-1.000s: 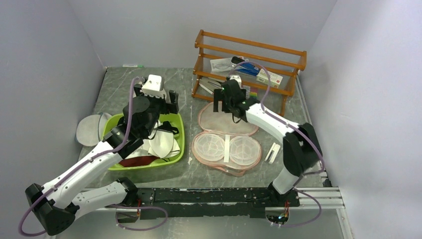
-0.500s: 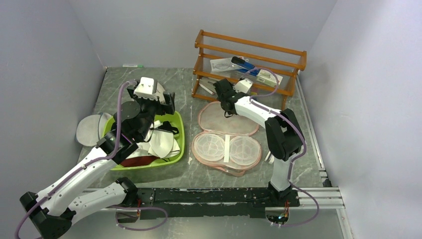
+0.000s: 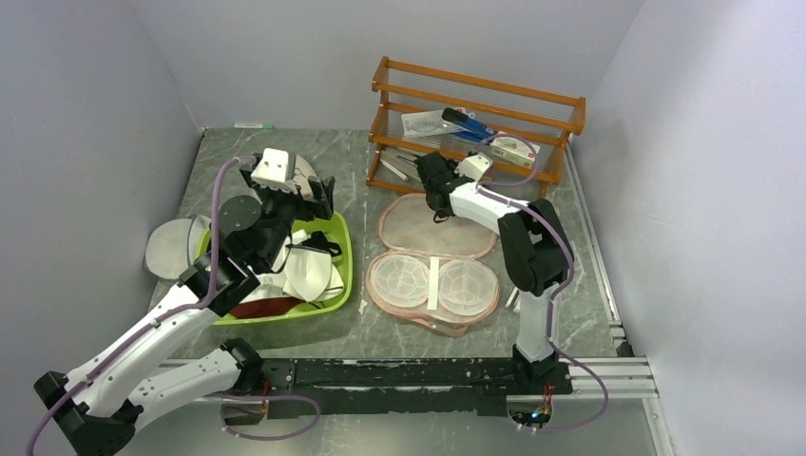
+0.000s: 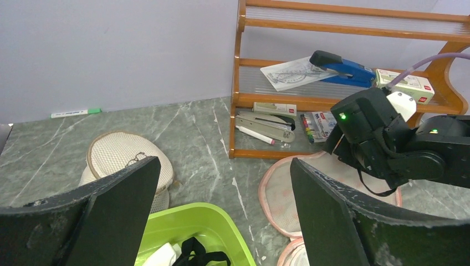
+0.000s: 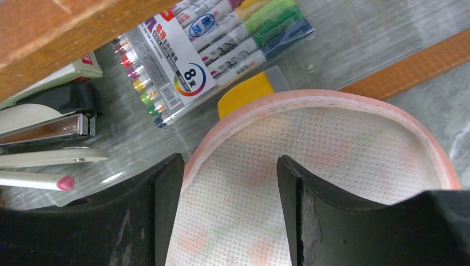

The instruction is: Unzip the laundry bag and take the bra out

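The laundry bag (image 3: 432, 231) lies unzipped and spread flat mid-table, its peach-pink printed lid at the far side and a near half (image 3: 432, 285) with two clear cup moulds. My right gripper (image 3: 439, 197) sits low at the lid's far rim by the rack. In the right wrist view its jaws (image 5: 228, 164) are partly open, straddling the lid's mesh lining (image 5: 332, 144) without pinching it. A white-cupped bra (image 3: 309, 271) with black straps (image 4: 194, 256) lies in the green basin (image 3: 340, 255). My left gripper (image 3: 297, 195) hangs wide open and empty (image 4: 224, 166) above the basin's far edge.
A wooden rack (image 3: 475, 123) at the back holds a blue stapler (image 4: 341, 64), a marker pack (image 5: 210, 39) and papers. A round white mesh bag (image 4: 122, 155) sits behind the basin, a flat grey disc bag (image 3: 171, 247) to its left. A small white clip (image 3: 521, 290) lies right of the bag.
My right gripper dropped to the lid's far rim near the rack, and its jaws narrowed. The left arm drew back slightly over the basin, still open.
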You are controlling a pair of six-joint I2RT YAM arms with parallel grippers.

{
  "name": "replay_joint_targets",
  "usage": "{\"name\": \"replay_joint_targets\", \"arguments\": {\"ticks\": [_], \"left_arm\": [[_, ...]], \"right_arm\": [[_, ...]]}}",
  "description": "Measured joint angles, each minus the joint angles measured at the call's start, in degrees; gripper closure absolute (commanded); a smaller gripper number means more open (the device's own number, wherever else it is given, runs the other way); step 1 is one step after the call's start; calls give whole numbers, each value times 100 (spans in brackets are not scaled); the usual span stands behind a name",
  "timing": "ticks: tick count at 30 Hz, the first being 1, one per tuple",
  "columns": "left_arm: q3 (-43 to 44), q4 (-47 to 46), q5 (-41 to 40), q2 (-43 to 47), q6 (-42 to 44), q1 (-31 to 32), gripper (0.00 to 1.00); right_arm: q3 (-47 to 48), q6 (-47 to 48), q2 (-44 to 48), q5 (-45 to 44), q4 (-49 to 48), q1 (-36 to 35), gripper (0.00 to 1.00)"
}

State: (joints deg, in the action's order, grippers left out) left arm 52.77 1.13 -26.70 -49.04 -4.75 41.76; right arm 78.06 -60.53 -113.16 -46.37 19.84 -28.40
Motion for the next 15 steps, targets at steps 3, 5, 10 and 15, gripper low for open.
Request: {"name": "replay_joint_targets", "arguments": {"ticks": [3, 5, 10, 15], "left_arm": [[0, 0, 0, -2, -2, 0, 1], [0, 0, 0, -2, 0, 0, 1], [0, 0, 0, -2, 0, 0, 1], [0, 0, -2, -2, 2, 0, 1]], "right_arm": [[133, -68, -188, -31, -4, -15, 38], [238, -155, -313, -61, -11, -17, 39], [424, -444, -581, -72, 111, -17, 45], [632, -710, -730, -92, 433, 17, 59]]}}
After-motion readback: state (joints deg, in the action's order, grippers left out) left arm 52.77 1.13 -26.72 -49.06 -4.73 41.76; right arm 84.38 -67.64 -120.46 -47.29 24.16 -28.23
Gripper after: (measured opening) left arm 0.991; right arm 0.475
